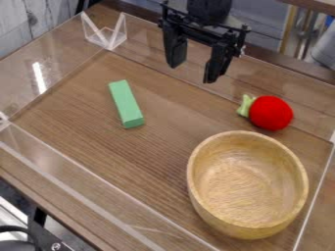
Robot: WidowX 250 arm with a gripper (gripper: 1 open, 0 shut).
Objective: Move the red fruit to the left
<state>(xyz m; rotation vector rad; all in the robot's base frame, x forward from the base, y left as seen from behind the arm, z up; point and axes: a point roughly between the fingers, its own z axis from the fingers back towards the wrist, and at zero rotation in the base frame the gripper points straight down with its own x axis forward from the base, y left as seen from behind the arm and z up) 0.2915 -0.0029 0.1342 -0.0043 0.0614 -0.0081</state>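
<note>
Here the work surface is a wooden table (157,147) with a brown, streaky grain running roughly across the picture. Clear plastic walls (46,162) fence it in on the near-left edge and along the right side, and their edges catch the light as pale lines. A small folded piece of clear plastic (104,32) stands at the back left corner. Beyond the table the room is dim: dark shapes and what seems to be furniture legs show at the upper right, too blurred to name.

The red fruit (269,112) lies on the table at the right side, behind the wooden bowl (248,183) and apart from its rim. Its little green leafy top sticks out on the left of the body, pointing toward the middle of the table, so its short axis from top to bottom lies about level across the picture. The body is nearly round, bright red, matte, and much smaller than the bowl.

A green block (125,103) lies left of centre, flat on the wood, its long axis running from back-left to front-right.

The gripper (194,57) hangs over the back middle of the table, pointing downward, its dark fingers (171,49) spread apart with nothing between them. It is left of and behind the fruit, not touching it.
</note>
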